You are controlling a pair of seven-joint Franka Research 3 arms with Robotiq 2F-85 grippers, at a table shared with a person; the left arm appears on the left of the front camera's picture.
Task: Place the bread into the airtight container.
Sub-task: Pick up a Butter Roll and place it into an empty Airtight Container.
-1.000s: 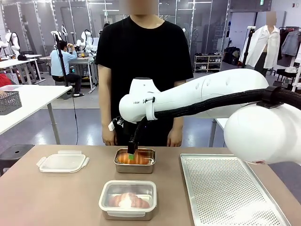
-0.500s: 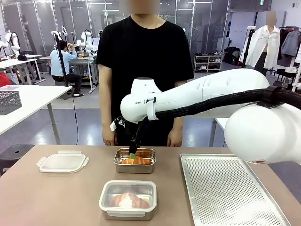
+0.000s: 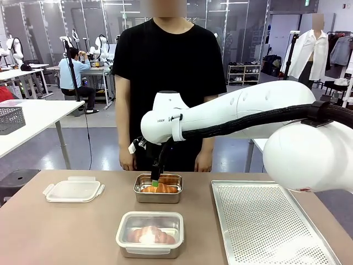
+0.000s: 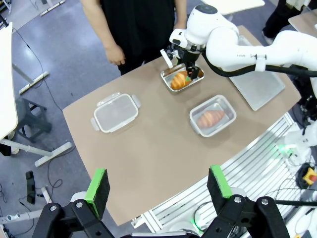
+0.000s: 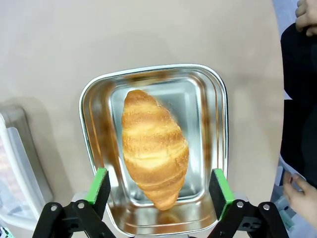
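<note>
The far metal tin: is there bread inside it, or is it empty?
Bread is inside. A croissant lies flat on the bottom of the tin, between the open right pincer's pads.

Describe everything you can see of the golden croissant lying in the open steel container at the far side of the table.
The golden-brown croissant is crescent-ridged, glossy, tapered at both ends, and looks whole. It lies flat, set diagonally on the floor of the shiny rounded-rectangle steel container, which reflects its colour on the walls. The open right gripper hangs above it, green pads to either side, not touching it. The lidded clear container stands nearer the robot.
</note>
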